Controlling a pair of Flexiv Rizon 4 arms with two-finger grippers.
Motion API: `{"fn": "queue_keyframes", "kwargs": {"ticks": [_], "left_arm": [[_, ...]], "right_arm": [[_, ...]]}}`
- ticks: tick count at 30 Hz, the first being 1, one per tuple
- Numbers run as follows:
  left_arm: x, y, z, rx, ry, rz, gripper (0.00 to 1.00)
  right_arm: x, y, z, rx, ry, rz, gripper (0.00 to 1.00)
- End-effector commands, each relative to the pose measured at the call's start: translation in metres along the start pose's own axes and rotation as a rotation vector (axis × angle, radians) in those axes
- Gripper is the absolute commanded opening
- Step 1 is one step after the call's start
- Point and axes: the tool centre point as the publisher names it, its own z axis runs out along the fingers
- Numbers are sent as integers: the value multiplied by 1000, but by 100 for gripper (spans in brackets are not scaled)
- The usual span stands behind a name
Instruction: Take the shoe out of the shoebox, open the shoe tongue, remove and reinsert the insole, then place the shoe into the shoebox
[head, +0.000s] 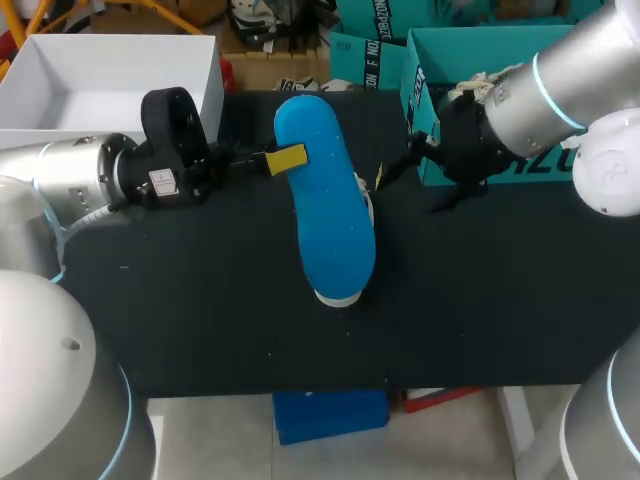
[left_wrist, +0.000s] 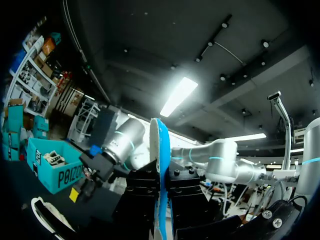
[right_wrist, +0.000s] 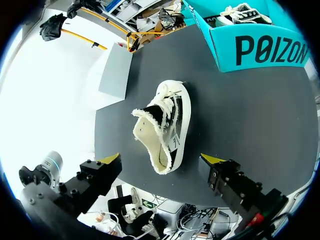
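Table (head: 200, 300), dark, bore the teal shoebox (head: 415, 100) at its far right. Shoe (right_wrist: 165, 125) lay mid-table, outside the box. Blue insole (head: 325, 200) hid most of it from overhead. My left gripper (head: 288, 160) pinched the insole's edge; my right gripper (right_wrist: 162, 159) stood wide beside the shoe.

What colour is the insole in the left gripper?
The insole is bright blue; head view shows it best.

Black table (head: 200, 330) — matte top, evenly lit
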Motion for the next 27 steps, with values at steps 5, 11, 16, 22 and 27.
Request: {"fn": "queue_keyframes", "kwargs": {"ticks": [5, 11, 16, 22, 27], "left_arm": [[0, 2, 1, 2, -2, 2, 0], [0, 2, 1, 2, -2, 2, 0], [0, 2, 1, 2, -2, 2, 0], [0, 2, 1, 2, -2, 2, 0], [0, 2, 1, 2, -2, 2, 0]], "right_arm": [[-5, -3, -10, 2, 605, 168, 100], [0, 5, -24, -13, 742, 181, 100], [6, 7, -30, -3, 864, 184, 100], [12, 8, -32, 13, 971, 184, 100], [14, 10, -35, 25, 1020, 165, 100]]}}
